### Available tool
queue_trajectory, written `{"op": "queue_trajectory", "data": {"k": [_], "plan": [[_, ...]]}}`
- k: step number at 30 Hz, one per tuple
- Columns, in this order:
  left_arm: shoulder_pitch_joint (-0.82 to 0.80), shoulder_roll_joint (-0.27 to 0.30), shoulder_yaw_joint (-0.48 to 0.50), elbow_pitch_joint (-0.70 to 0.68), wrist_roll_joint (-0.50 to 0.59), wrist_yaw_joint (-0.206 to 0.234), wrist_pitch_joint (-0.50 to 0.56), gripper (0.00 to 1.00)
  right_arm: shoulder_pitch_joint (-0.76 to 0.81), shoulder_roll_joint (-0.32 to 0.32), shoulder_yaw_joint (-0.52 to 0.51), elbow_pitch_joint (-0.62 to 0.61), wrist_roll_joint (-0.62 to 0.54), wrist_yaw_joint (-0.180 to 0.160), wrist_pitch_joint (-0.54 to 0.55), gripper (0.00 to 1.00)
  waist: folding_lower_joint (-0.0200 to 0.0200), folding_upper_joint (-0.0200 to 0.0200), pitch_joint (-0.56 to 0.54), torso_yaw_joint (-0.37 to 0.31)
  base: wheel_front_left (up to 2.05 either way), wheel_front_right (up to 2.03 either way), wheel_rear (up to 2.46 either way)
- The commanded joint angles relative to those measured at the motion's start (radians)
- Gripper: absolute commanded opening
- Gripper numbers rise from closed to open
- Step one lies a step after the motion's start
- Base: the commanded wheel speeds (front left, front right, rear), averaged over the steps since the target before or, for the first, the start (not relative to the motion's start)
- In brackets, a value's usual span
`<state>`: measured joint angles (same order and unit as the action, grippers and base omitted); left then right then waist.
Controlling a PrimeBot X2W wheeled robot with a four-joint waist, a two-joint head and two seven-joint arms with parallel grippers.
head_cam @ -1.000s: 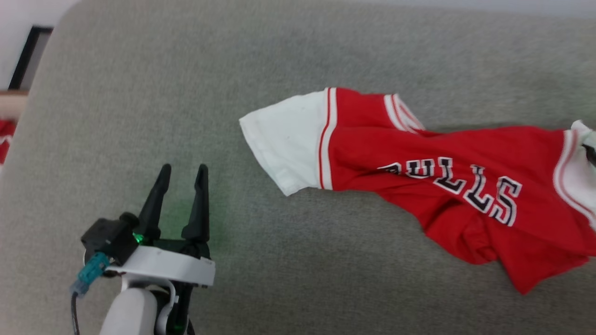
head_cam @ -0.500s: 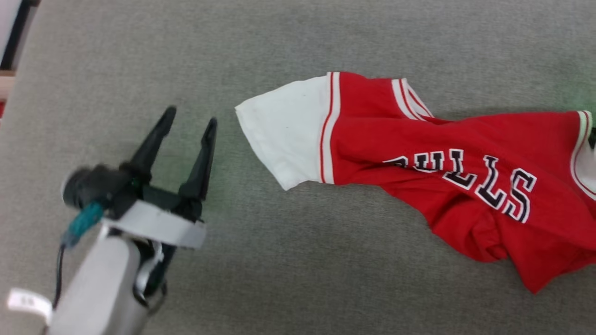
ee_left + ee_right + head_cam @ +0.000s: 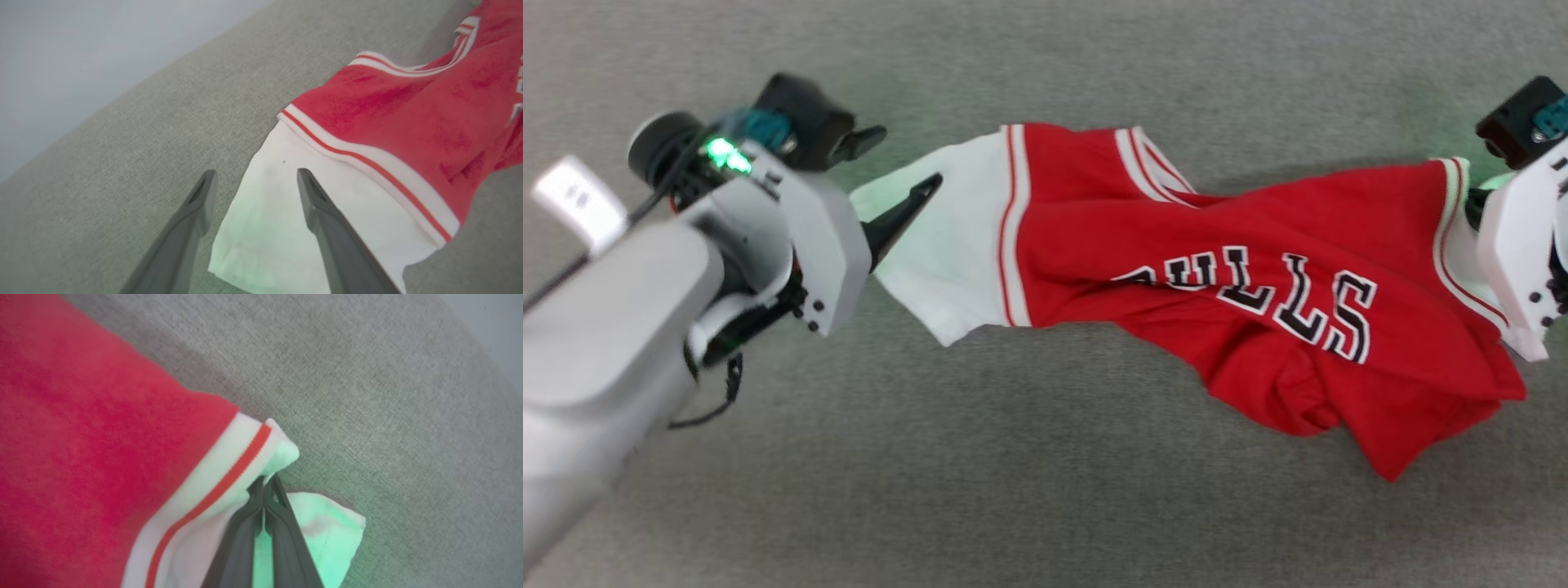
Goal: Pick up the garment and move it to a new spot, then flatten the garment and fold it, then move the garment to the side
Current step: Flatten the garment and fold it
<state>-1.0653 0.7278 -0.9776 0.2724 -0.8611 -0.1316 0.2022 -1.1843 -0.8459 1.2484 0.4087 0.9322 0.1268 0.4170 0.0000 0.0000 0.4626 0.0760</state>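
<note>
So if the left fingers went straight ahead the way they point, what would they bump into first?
Probably the white sleeve of the garment. Its edge lies right between the open left fingers, though how far above it they are is hard to judge.

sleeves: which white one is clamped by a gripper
The right sleeve, pinched in the shut right gripper; the left sleeve lies unheld, its edge between the fingers of the open left gripper.

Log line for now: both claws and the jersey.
jersey: rumpled, unfolded, on grey surface | right claw: shut on white sleeve | left claw: open, astride opposite sleeve edge
</note>
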Motion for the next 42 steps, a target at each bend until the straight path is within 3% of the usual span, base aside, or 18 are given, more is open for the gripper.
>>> {"op": "queue_trajectory", "data": {"k": [1,7,13,14,15,17,18,19,24,31,37,42], "plan": [[-0.049,0.006,-0.065,0.022,-0.045,0.002,0.041,1.00,0.024,0.024,0.035,-0.006,0.000,0.007,0.005,0.00,0.0000,0.0000,0.029,-0.038,0.00,0.00,0.00],[-0.221,0.002,-0.266,0.111,-0.189,0.002,0.155,1.00,0.006,0.035,0.047,-0.014,-0.008,0.007,0.010,0.00,0.0000,0.0000,0.061,-0.068,0.00,0.00,0.00],[-0.254,-0.018,-0.307,0.146,-0.287,0.001,0.225,1.00,-0.001,0.048,0.052,-0.010,-0.020,0.004,0.011,0.00,0.0000,0.0000,0.082,-0.084,0.00,0.00,0.00],[-0.254,-0.016,-0.308,0.141,-0.305,0.001,0.237,0.85,0.001,0.051,0.053,-0.011,-0.023,0.004,0.010,0.00,0.0000,0.0000,0.082,-0.086,0.00,0.00,0.00],[-0.249,-0.014,-0.310,0.133,-0.314,0.001,0.257,0.48,0.004,0.053,0.053,-0.010,-0.024,0.004,0.009,0.00,0.0000,0.0000,0.081,-0.087,0.00,0.00,0.00],[-0.231,-0.006,-0.312,0.105,-0.311,-0.001,0.287,0.16,0.005,0.053,0.054,-0.002,-0.020,0.004,-0.004,0.00,0.0000,0.0000,0.077,-0.088,0.00,0.00,0.00],[-0.231,-0.006,-0.312,0.105,-0.311,-0.001,0.287,0.16,0.005,0.053,0.054,-0.002,-0.020,0.004,-0.004,0.00,0.0000,0.0000,0.077,-0.088,0.00,0.00,0.00],[-0.223,-0.002,-0.312,0.095,-0.316,-0.001,0.293,0.00,0.006,0.053,0.053,0.003,-0.016,0.004,-0.011,0.00,0.0000,0.0000,0.075,-0.087,0.00,0.00,0.00],[-0.222,0.009,-0.309,0.093,-0.321,0.000,0.244,0.00,-0.016,0.055,0.041,0.038,0.035,0.003,-0.076,0.00,0.0000,0.0000,0.059,-0.079,0.00,0.00,0.00],[-0.301,-0.005,-0.299,0.207,-0.327,0.001,-0.046,0.00,-0.125,0.080,-0.055,0.128,0.084,0.003,-0.250,0.00,0.0000,0.0000,0.028,-0.076,0.00,0.00,0.00],[-0.402,-0.056,-0.264,0.377,-0.394,0.002,-0.225,0.00,-0.252,0.139,-0.160,0.325,0.052,0.003,-0.359,0.00,0.0000,0.0000,0.011,-0.070,0.00,0.00,0.00],[-0.548,-0.106,-0.186,0.565,-0.418,0.002,-0.353,0.00,-0.420,0.242,-0.301,0.565,0.010,0.003,-0.479,0.00,0.0000,0.0000,0.009,-0.071,0.00,0.00,0.00]]}}
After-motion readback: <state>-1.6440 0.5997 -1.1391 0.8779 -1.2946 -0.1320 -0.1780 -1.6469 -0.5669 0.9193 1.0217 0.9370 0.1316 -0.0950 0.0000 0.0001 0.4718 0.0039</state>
